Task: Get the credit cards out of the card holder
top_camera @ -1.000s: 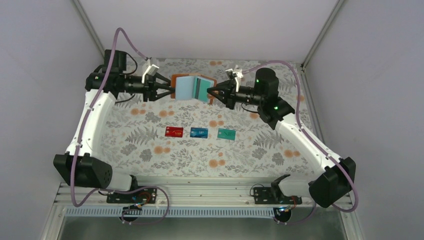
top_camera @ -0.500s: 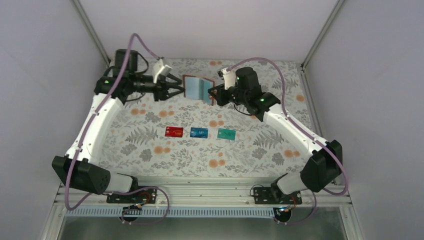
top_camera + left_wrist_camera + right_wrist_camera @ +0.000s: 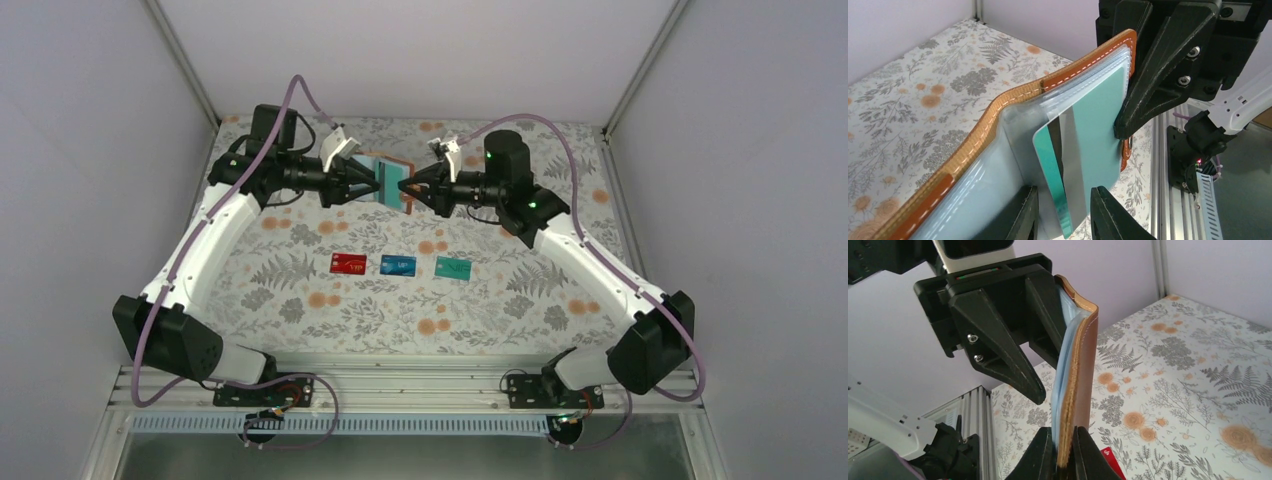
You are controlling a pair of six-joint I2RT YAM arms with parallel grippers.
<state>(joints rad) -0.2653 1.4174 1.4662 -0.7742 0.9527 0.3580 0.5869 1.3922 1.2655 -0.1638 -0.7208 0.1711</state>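
left jaws advanced astride teal card (image 3: 1093,130) | right jaws pinch card holder (image 3: 993,112) — cropped

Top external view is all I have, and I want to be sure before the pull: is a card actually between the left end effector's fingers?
Observer: Yes. The left wrist view shows a teal card with a grey stripe, partway out of its pocket. Its near corner lies between the fingers of the left end effector. I cannot tell whether they pinch it.
Operator: Is the holder braced on the other side?
Observer: The right wrist view shows the right end effector shut on the near edge of the card holder, clamping the brown cover and the pale pockets together.
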